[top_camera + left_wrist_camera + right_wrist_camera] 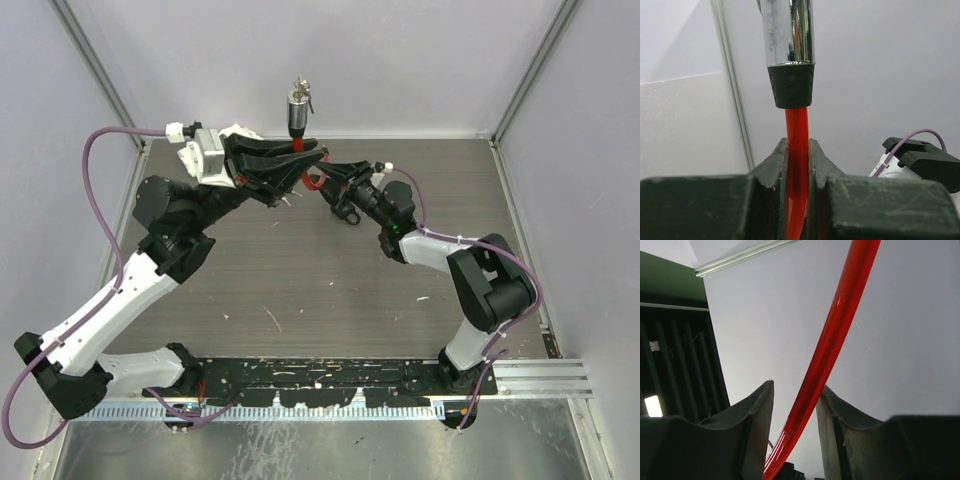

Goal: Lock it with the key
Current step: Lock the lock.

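The lock is a chrome cylinder [298,112] with a black collar [793,87], held upright above the table's far edge. The key [306,90] sticks out of its top on a small bunch. A red cable [797,127] runs down from the collar. My left gripper [799,150] is shut on that cable just below the collar. The cable [840,320] loops down and passes between the fingers of my right gripper [795,397]. Those jaws stand apart; the cable slants down across the gap from the right fingertip towards the left finger. In the top view the right gripper [322,177] sits just below and right of the left gripper [300,152].
The dark wood-grain table [320,280] is walled in by white panels with metal frame posts [100,70] at the far corners. A black strip [320,385] runs along the near edge between the arm bases. Purple cables [100,150] loop off the left arm.
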Motion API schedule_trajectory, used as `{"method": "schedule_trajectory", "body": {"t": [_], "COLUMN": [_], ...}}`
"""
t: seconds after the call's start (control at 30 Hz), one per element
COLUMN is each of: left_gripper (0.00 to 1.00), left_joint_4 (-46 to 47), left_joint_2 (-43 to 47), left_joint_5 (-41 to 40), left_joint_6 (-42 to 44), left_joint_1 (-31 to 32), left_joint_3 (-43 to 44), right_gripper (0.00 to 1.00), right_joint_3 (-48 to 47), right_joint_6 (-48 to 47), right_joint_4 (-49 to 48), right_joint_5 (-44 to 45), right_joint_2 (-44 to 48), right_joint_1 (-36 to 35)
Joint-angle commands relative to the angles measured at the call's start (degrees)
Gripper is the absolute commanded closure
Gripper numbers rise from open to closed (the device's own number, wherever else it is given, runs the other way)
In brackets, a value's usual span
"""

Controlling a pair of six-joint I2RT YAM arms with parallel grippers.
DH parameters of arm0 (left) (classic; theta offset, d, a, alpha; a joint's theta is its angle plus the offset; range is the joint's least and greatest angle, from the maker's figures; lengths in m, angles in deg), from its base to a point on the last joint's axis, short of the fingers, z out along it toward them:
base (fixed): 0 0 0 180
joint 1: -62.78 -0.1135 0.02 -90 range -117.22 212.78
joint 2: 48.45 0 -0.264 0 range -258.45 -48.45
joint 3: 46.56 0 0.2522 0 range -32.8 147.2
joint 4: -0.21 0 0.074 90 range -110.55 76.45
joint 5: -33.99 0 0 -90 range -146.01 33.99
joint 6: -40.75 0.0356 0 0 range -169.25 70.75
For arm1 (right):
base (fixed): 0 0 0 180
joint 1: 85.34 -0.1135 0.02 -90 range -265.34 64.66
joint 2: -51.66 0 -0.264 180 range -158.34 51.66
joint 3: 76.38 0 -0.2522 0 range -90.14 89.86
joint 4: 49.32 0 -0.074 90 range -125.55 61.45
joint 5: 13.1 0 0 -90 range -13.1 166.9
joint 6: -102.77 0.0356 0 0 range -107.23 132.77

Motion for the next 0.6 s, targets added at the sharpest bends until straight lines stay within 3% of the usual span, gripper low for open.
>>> {"method": "schedule_trajectory", "body": {"t": [0.0, 0.1, 0.2, 0.37, 0.4, 0.43, 0.57], "left_gripper": [1.00, 1.00, 1.00, 1.00, 1.00, 1.00, 1.00], "left_joint_4": [5.52, 5.53, 5.52, 4.77, 4.04, 3.17, -6.84], "left_joint_2": [3.93, 5.17, 6.12, 7.95, 8.41, 8.93, 11.37], "left_joint_5": [-2.78, -2.80, -2.64, -4.21, -5.12, -6.47, -14.65], "left_joint_6": [-0.16, -1.18, -2.24, -2.59, -2.64, -2.52, 0.02], "left_joint_1": [0.25, 0.24, 0.20, 0.25, 0.21, 0.18, 0.16], "left_joint_3": [-1.03, -1.73, -2.43, -4.88, -5.47, -5.93, -6.96], "right_gripper": [0.53, 0.53, 0.61, 0.88, 0.96, 0.99, 0.99], "right_joint_3": [-2.64, -3.25, -4.12, -4.07, -4.00, -3.92, -4.91], "right_joint_6": [-1.46, -2.09, -2.20, -4.33, -5.87, -7.46, -22.02], "right_joint_4": [-4.07, -4.81, -5.90, -8.45, -9.38, -9.50, -5.12], "right_joint_5": [3.04, 3.23, 3.33, 3.58, 3.50, 3.13, -2.81], "right_joint_2": [-0.77, -2.37, -3.89, -4.21, -3.96, -3.60, 0.26], "right_joint_1": [0.21, 0.56, 0.69, 1.19, 1.62, 2.29, 6.09]}}
